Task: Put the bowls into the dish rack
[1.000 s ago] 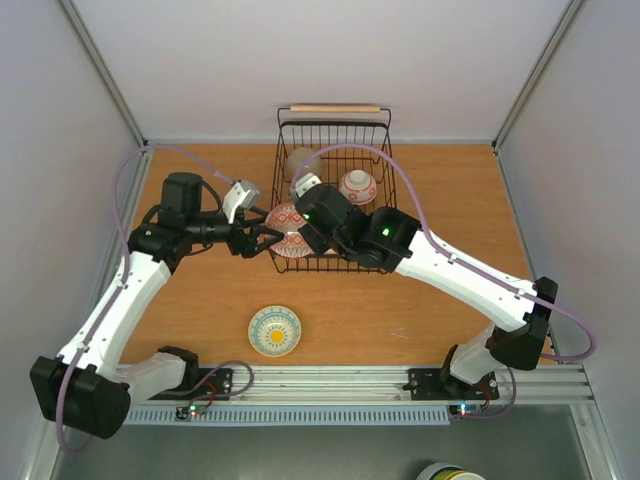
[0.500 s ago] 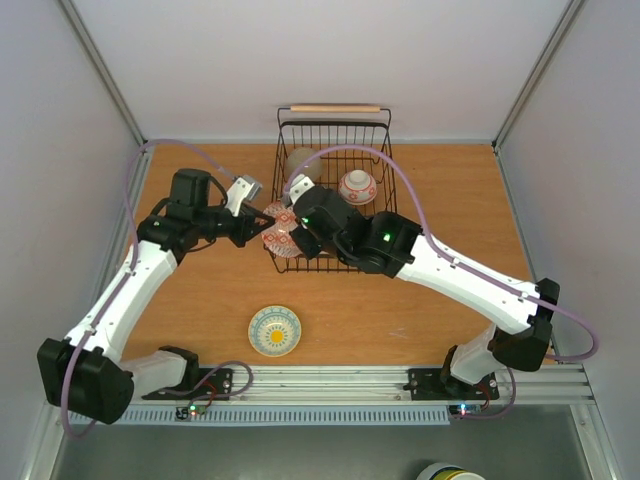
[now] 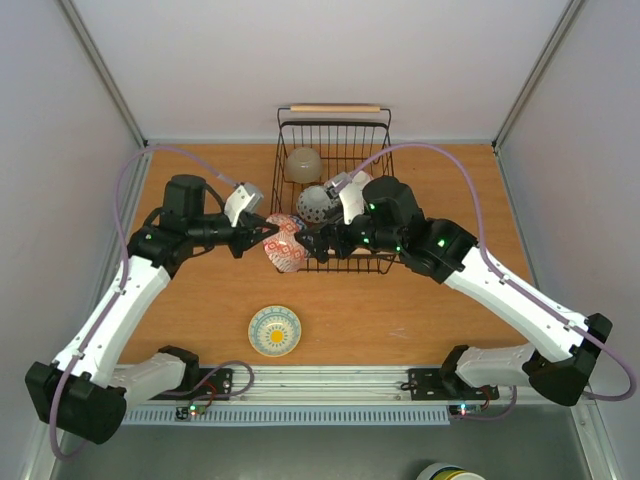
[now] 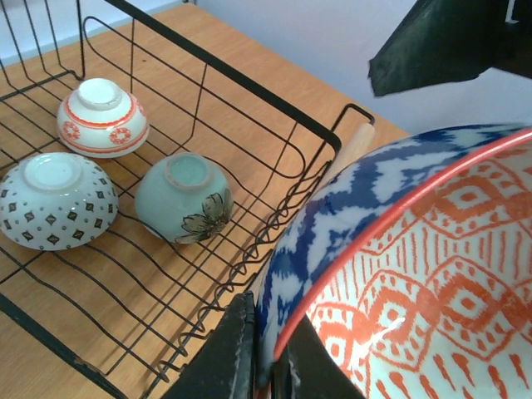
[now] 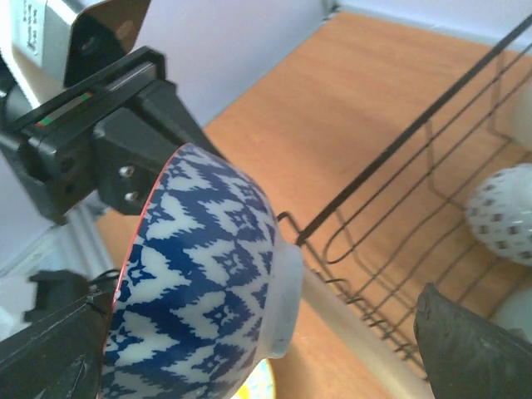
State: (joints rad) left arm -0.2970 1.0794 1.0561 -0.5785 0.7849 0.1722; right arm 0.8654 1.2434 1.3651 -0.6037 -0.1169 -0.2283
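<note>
My left gripper (image 3: 262, 238) is shut on the rim of a bowl (image 3: 285, 243), blue-patterned outside and red-patterned inside. The bowl is tipped on its side, just off the near left corner of the dish rack (image 3: 278, 160). In the left wrist view one finger lies on each side of the rim of that bowl (image 4: 432, 249), with the left gripper (image 4: 270, 366) pinching it. My right gripper (image 3: 318, 246) stands open just to the bowl's right. In the right wrist view its fingers (image 5: 50, 349) stand wide apart around the bowl's foot (image 5: 283, 291) without touching. Four bowls sit upside down in the rack: red-and-white (image 4: 102, 116), dotted (image 4: 54, 199), pale green (image 4: 183, 195) and beige.
One more bowl (image 3: 274, 330), upright with a yellow centre, sits on the wooden table near the front. The rack's black wires (image 4: 216, 71) and its near wooden handle (image 4: 353, 150) lie right by the held bowl. White walls enclose the table on three sides.
My left gripper shut on the bowl's rim. My right gripper then opened, let go of the bowl and drew back to the right. The bowl still hangs in about the same place.
</note>
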